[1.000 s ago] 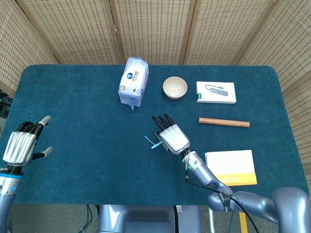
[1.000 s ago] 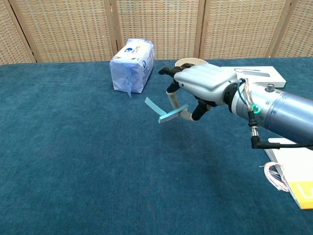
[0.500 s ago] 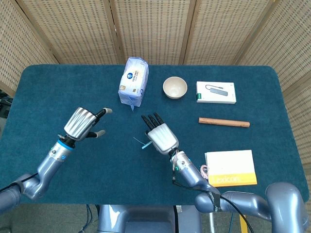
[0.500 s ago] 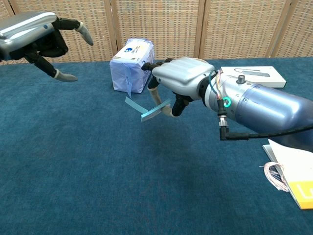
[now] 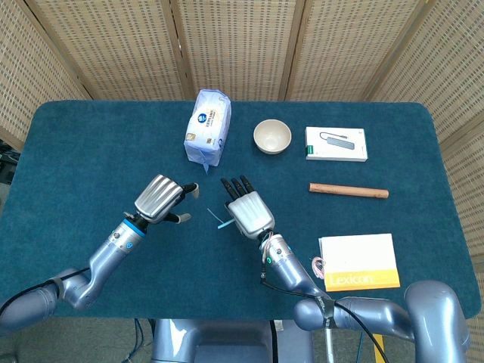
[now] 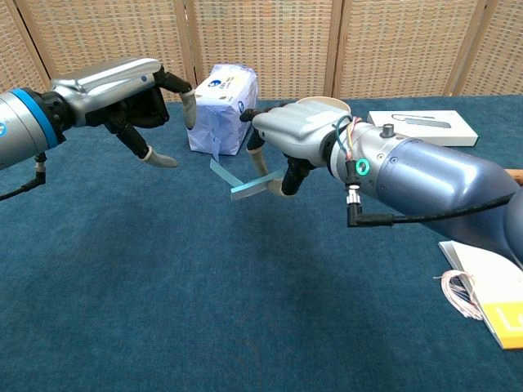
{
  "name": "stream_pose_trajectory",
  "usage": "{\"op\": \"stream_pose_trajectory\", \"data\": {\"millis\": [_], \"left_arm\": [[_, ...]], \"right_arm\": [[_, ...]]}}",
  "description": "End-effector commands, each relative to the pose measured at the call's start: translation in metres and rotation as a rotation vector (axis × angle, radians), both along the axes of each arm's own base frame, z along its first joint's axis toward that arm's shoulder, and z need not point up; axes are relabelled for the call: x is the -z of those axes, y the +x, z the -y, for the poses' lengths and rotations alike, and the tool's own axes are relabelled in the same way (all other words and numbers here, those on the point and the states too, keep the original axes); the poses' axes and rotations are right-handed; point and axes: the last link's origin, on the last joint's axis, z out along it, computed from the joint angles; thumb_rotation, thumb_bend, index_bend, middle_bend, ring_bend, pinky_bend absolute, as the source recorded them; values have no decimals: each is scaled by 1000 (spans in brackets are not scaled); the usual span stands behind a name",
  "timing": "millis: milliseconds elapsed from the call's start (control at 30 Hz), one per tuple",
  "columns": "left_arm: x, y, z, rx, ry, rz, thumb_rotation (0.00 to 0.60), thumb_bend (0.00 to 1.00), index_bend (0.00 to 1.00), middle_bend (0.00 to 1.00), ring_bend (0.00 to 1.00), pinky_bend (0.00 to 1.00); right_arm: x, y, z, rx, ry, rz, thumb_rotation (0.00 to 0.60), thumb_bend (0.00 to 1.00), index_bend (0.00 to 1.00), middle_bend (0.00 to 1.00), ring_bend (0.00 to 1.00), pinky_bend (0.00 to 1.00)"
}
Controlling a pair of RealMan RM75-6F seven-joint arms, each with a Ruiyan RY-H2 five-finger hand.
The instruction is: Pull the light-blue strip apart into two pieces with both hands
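The light-blue strip [image 6: 243,184] hangs in the air above the blue table, bent in the middle; it shows as a thin sliver [image 5: 218,221] in the head view. My right hand [image 6: 296,139] [image 5: 248,213] pinches its right end between thumb and a finger. My left hand [image 6: 135,98] [image 5: 161,199] is just left of the strip with thumb and fingers apart, holding nothing. A small gap separates its fingertips [image 6: 162,160] from the strip's free left end.
A blue-white tissue pack [image 5: 207,134] lies behind the hands. Further right are a cream bowl [image 5: 271,136], a white boxed adapter [image 5: 336,143], a wooden stick [image 5: 348,190] and a white-yellow book [image 5: 360,261] with a coiled cable [image 6: 459,292].
My left hand swept in from the far left edge to just beside the strip. My right hand carried the strip slightly left.
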Motion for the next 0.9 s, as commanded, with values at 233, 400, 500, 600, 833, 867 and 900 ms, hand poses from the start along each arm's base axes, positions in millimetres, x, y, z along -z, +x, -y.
{"op": "stream_pose_trajectory", "data": {"millis": [233,400,500,600,833,867,900], "left_arm": [[20,10,1,-13,-26,-35,600,180,499,990,975,984],[26,15,1,-4,-18,-43,600,194,498,990,975,984],[30,17,3,-5,-29,-44,600,213,499,991,975,984],[34,19,4,-5,-37,-44,600,226,499,990,975,984],[43,23,5,-10,-53,-37,600,282,498,991,975,984],[43,23,5,-10,-56,-35,600,293,498,991,975,984],[44,24,6,-9,-58,-33,600,302,499,991,975,984]], "right_arm": [[-2,2,-1,9,-2,-1,600,532,626,0,0,0],[-2,1,-3,7,0,-3,600,543,626,0,0,0],[-3,1,-4,7,-1,-2,600,552,626,0,0,0],[-3,1,-5,6,-1,-4,600,564,626,0,0,0],[-5,0,-7,4,0,-7,600,569,626,0,0,0],[-5,0,-7,4,0,-7,600,571,626,0,0,0],[-5,0,-7,4,-1,-7,600,578,626,0,0,0]]}}
